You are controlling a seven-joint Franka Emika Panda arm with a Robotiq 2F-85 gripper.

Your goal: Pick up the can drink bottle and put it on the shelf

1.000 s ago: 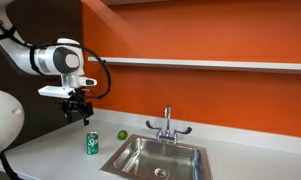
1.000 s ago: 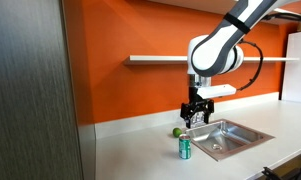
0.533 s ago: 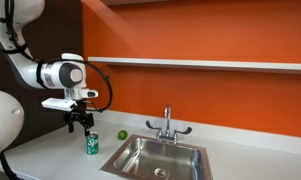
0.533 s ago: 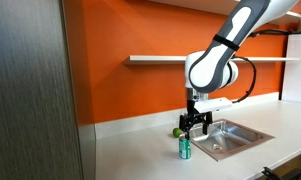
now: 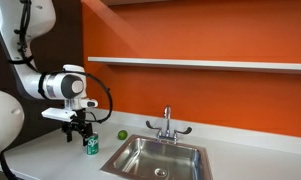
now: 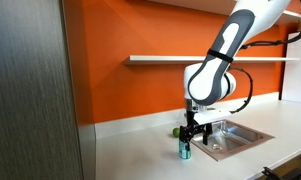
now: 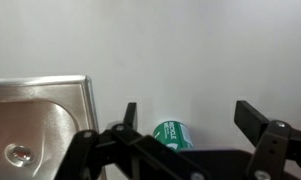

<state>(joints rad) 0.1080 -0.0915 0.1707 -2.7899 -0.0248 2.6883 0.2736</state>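
Green can drink bottle (image 7: 172,134) dead ahead in the wrist view, printed side showing, standing upright on the grey countertop (image 5: 50,155). The gripper (image 7: 187,115) hangs right over it with its fingers spread wide, nothing held. The can sits inside that span, though nearer the finger on the sink (image 7: 35,120) side than the other.

In both exterior views the gripper (image 5: 84,135) (image 6: 193,138) hovers just above the can (image 5: 91,146) (image 6: 185,150), fingertips about level with its top. Whether they already straddle the rim cannot be told from here. The steel sink's edge lies close beside the gripper, and the small lime (image 5: 121,135) rests a little beyond the can toward the orange wall, apart from both.

The step in hand looks like the final descent and grasp. To do it well, the operator should nudge the gripper so the can sits midway between the fingers. Otherwise the nearer finger will likely touch first and push or tip the light can. Then comes a straight drop down until the pads cover the can's body, not only its rim, and a gentle close. The shelf (image 5: 200,64) (image 6: 155,59) runs along the wall well above the gripper, so a firm, centred, upright hold matters for the long lift ahead.
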